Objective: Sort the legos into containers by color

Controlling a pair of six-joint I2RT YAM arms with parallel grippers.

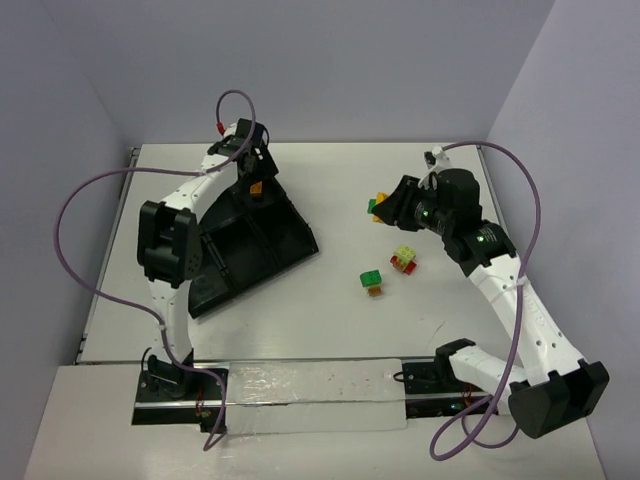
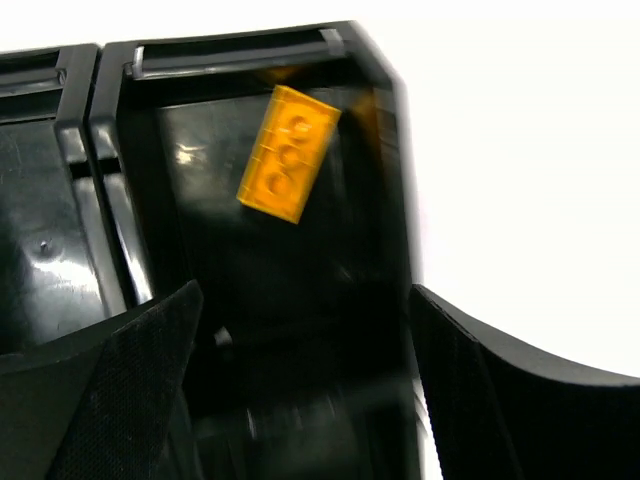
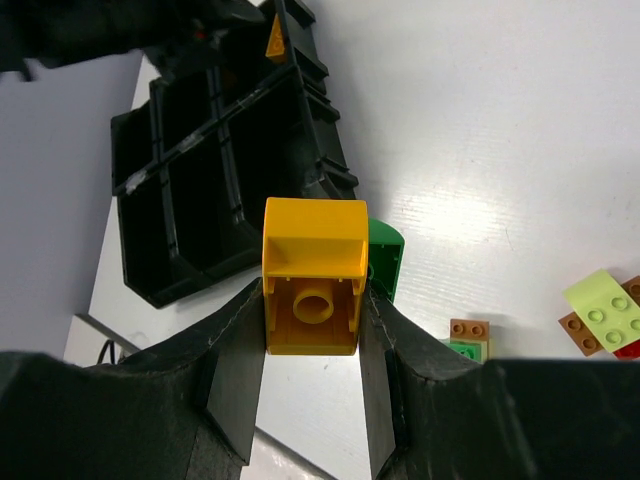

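left side: tray (image 1: 270,240), glossy black plastic, low thin walls cutting it into rectangular compartments, lying skewed on the matte white desk (image 1: 330,340). left jaws released, standing wide apart over the tray's far corner with nothing between them; pads (image 2: 130,390) flat, black, finely woven in texture. orange brick (image 2: 288,153) in that corner compartment (image 2: 370,200), the one against the tray's outer wall: translucent orange slab, underside tubes in a row facing up, lying askew to the walls. it is slightly blurred, so cannot tell if it rests flat on the floor.

right side: right jaws clenched on a yellow brick (image 3: 312,290), raised over the desk well right of the tray. the brick is smooth and squarish, hollow underside with one round tube facing the wrist camera, one pad flat on each side. green brick (image 3: 385,262) touches its far side, top corner rounded; cannot tell if the two are snapped together.

loose on the desk, between the arms: yellow-green stack (image 1: 405,258), a pale studded brick over red and brown pieces; just beside it, green stack (image 1: 372,282), green over orange-brown. both well apart from the tray.
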